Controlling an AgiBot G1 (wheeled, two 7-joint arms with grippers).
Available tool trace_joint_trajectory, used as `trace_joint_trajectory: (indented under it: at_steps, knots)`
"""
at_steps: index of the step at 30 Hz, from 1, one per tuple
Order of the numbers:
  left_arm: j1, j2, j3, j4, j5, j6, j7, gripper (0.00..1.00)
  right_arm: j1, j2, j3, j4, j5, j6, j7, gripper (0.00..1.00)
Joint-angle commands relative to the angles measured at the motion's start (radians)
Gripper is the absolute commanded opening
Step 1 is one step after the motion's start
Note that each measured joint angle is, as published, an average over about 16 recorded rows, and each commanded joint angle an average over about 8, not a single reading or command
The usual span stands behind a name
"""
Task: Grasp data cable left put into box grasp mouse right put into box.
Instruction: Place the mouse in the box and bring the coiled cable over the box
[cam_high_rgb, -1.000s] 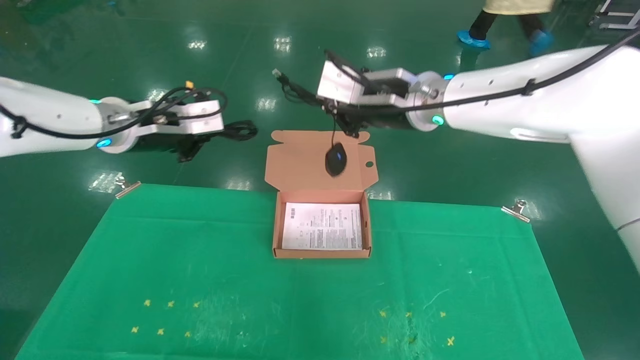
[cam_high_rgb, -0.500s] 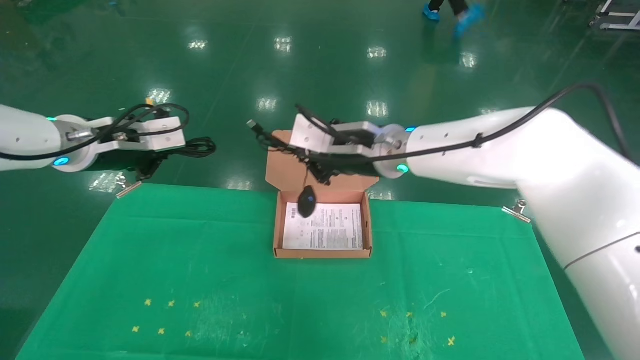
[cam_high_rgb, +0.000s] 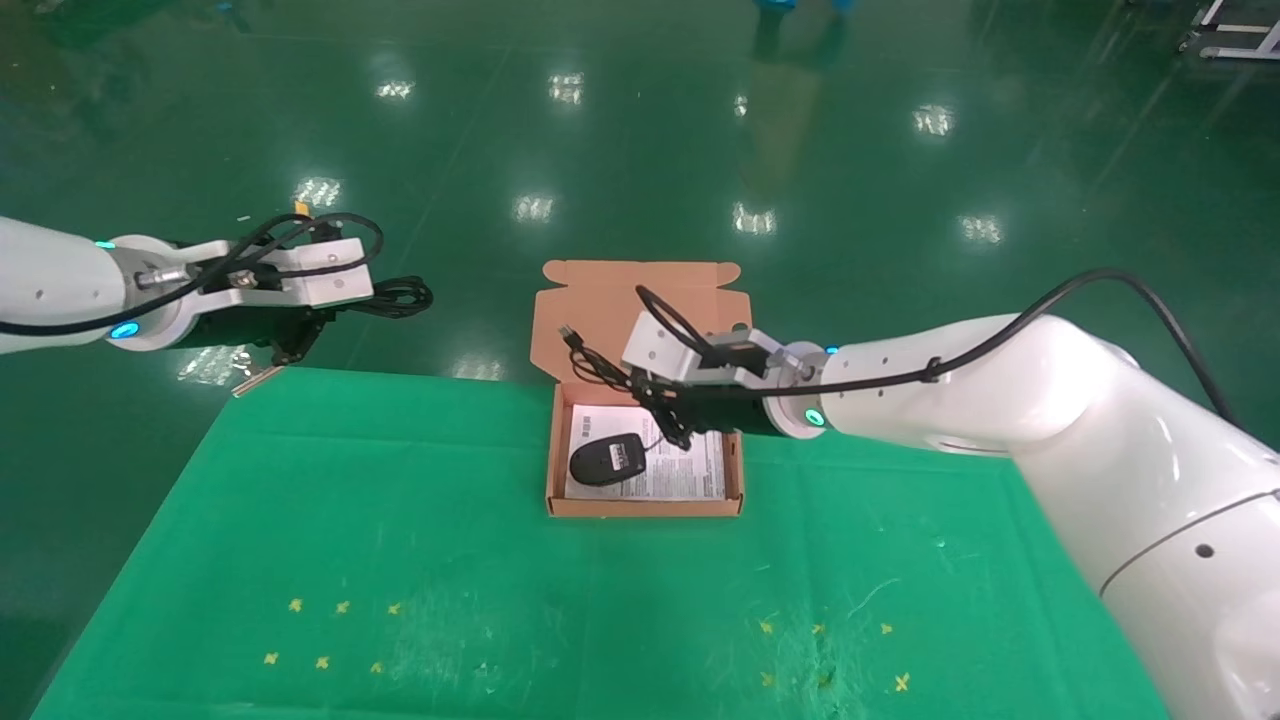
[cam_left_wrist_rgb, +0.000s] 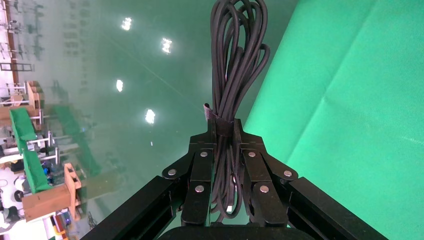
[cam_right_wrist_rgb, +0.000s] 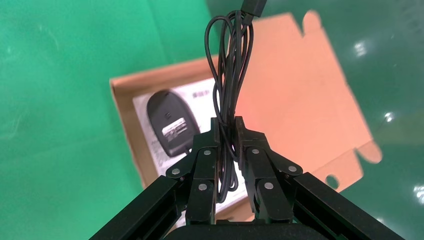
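The open orange-brown box (cam_high_rgb: 547, 470) stands at the table's far edge, its flap lid (cam_high_rgb: 600, 300) folded back. The black mouse (cam_high_rgb: 607, 459) lies upside down inside it on a white printed sheet, label up; it also shows in the right wrist view (cam_right_wrist_rgb: 170, 122). My right gripper (cam_high_rgb: 668, 420) hovers over the box, shut on the mouse's bundled cord (cam_right_wrist_rgb: 227, 75). My left gripper (cam_high_rgb: 345, 300) is off the table's far left corner, shut on the looped black data cable (cam_left_wrist_rgb: 235, 65), which sticks out past it (cam_high_rgb: 400, 295).
The table is covered by a green cloth (cam_high_rgb: 400, 560) held by metal clips at its far corners (cam_high_rgb: 255, 378). Small yellow cross marks (cam_high_rgb: 330, 635) lie near the front. The shiny green floor lies beyond the table.
My right arm has come down and toward me, lowering the dangling mouse from in front of the lid into the box, where it now rests. My left arm has dropped slightly and moved left.
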Motion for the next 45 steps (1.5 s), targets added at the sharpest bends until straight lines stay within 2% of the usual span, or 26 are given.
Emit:
trace_joint_trajectory:
  at_steps: [1,2,8,10,18,27,35,45]
  knots:
    - [0.001,-0.001,0.0,-0.003,0.002,0.001,-0.003,0.0,-0.002,-0.003,-0.015,-0.022,0.001,0.003,0.007,0.01]
    - [0.001,-0.001,0.0,-0.004,0.002,0.001,-0.004,0.0,-0.002,-0.005,-0.023,-0.026,0.005,0.005,0.006,0.06]
    - [0.002,-0.001,0.001,-0.007,0.004,0.002,-0.004,0.0,-0.004,-0.003,-0.059,-0.031,0.025,0.01,-0.005,0.81]
    - [0.003,-0.001,0.001,-0.01,0.004,0.0,-0.003,0.0,-0.007,0.002,-0.065,-0.026,0.031,0.012,-0.005,1.0]
    - [0.022,0.02,0.005,-0.016,-0.016,-0.02,0.013,0.0,-0.014,0.014,-0.082,-0.004,0.045,0.023,0.02,1.0]
    - [0.067,0.097,0.023,0.039,-0.079,-0.073,0.084,0.0,-0.009,0.041,-0.085,0.008,0.052,0.038,0.051,1.0]
    - [0.117,0.201,0.039,0.13,-0.143,-0.18,0.204,0.0,0.014,0.141,-0.066,0.056,0.048,0.046,0.078,1.0]
    - [0.15,0.384,0.049,0.362,-0.25,-0.326,0.408,0.0,0.015,0.3,-0.057,0.213,0.017,0.016,0.159,1.0]
